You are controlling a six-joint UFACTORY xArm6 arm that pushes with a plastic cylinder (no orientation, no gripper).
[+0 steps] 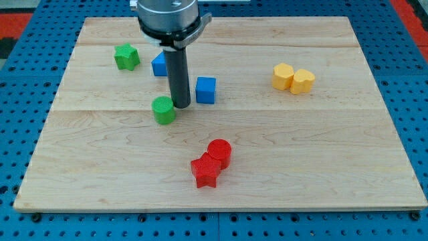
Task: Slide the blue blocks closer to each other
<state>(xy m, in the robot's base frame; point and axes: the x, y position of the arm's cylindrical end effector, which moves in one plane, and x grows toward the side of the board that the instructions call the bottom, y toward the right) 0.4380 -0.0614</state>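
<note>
Sitting on the wooden board (334, 167) near its top-left corner is the green star (126, 57), well apart from the other green piece. Moving rightward, a blue block (159, 65) is lying partly hidden behind the dark rod, so its shape is hard to make out; only its left part is showing. Below it, the green cylinder (163, 110) is resting just left of my tip (180, 106), which is standing on the board between that cylinder and the blue cube (206, 90). The tip is looking very close to the cylinder, perhaps touching it, and a little apart from the cube on its right. There is no hand to open or close here; the rod is holding nothing and simply standing upright. The two blue pieces are lying near each other but apart, with the rod rising between them. Lower down, toward the view's bottom, the red star (204, 172) and red cylinder (219, 152) are touching. Far to the right, two yellow blocks (293, 78) are sitting pressed side by side.
</note>
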